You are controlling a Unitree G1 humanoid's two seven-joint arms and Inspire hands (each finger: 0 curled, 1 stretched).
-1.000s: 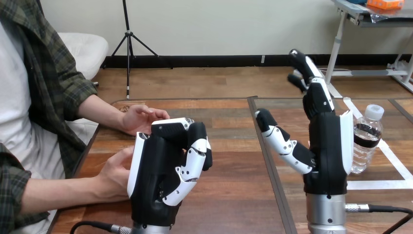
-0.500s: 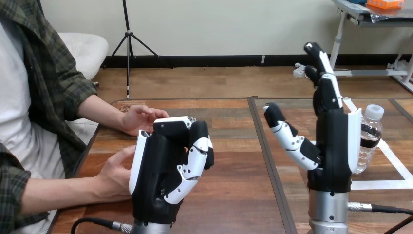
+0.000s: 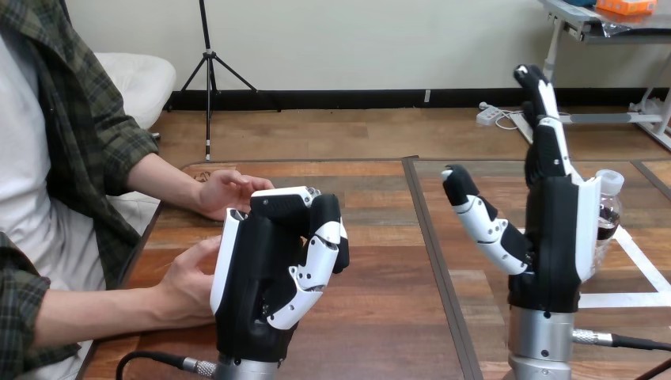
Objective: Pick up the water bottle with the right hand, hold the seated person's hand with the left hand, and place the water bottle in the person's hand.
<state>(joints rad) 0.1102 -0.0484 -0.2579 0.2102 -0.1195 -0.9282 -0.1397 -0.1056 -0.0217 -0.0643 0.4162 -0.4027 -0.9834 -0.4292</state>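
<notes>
The brown wooden table (image 3: 380,317) carried one bottle, two robot hands and two hands of the person seated at its left side.

The robot's right hand (image 3: 554,237) stood upright at the right of the table, spread wide: its fingers (image 3: 544,119) pointed straight up and its thumb (image 3: 483,226) angled out to the left, with nothing in its grasp. Just behind its right edge stood the clear plastic water bottle (image 3: 608,212), upright, with a white cap and a dark band round its body. The hand covered most of the bottle's left side, and whether the two touched could not be told. White tape lines (image 3: 637,257) ran across the table by the bottle's foot.

The robot's left hand (image 3: 265,277) was raised near the table's left part, fingers folded in toward its palm and closed on nothing. The person's nearer hand (image 3: 186,281) lay just beside its white back shell, at its left. The person's farther hand (image 3: 225,192) rested on the table beyond the folded fingers, apart from them.
</notes>
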